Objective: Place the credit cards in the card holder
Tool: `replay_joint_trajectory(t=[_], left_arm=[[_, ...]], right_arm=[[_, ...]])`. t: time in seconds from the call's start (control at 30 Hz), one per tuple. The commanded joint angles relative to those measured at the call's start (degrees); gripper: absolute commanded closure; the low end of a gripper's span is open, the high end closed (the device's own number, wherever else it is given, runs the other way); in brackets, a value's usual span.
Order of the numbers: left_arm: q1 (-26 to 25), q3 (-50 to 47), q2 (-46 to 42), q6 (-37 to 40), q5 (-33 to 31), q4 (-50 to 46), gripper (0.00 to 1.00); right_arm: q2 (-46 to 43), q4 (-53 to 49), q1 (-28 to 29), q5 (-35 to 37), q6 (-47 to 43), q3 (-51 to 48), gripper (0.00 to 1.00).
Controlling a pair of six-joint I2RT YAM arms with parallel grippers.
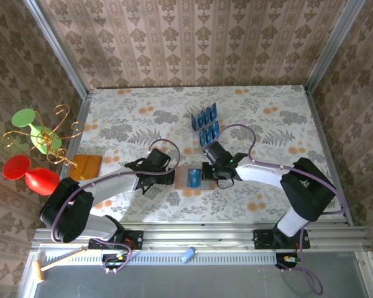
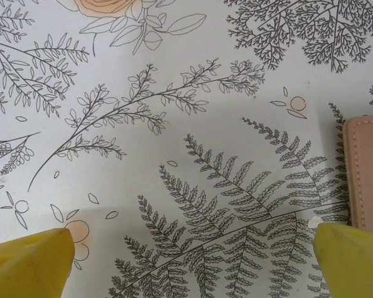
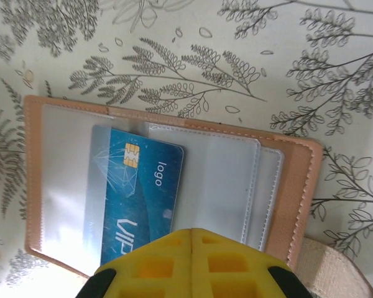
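Fern-and-flower printed cloth covers your counter (image 1: 267,112). Near its middle the small tan leather-look folding wallet (image 3: 298,180) lies open, clear pockets up, with one thin blue rectangular card (image 3: 146,186) partway inside a pocket. Your right tool (image 3: 193,264) has its yellow fingers pressed together over that card's near edge; you cannot tell whether they touch it. Your left tool (image 2: 189,261) is spread wide above the cloth, just beside the wallet's edge. More blue cards (image 1: 205,122) stand farther back.

Walls (image 1: 193,43): brown damask wallpaper on three sides.
Corners: grey metal posts (image 1: 56,46).
Worktop (image 1: 143,118): pale cloth printed with ferns and orange flowers.
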Motion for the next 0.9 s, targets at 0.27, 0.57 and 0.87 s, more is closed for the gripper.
replay_joint_trajectory(t=[0.27,0.57,0.87], left_arm=[[0.23,-0.09,2.83,-0.65,0.35,0.30,0.00],[0.29,0.05,5.28,-0.55,2.13,2.25,0.00],[0.19,-0.56,6.45,-0.59,3.23,4.00,0.00]], right_arm=[[5.60,-4.59,1.98,2.37,-1.77,5.48,0.93],[7.53,-4.17,2.60,1.53,-1.42,6.90,0.94],[8.96,-2.51,3.30,-0.13,-0.26,8.09,0.94]])
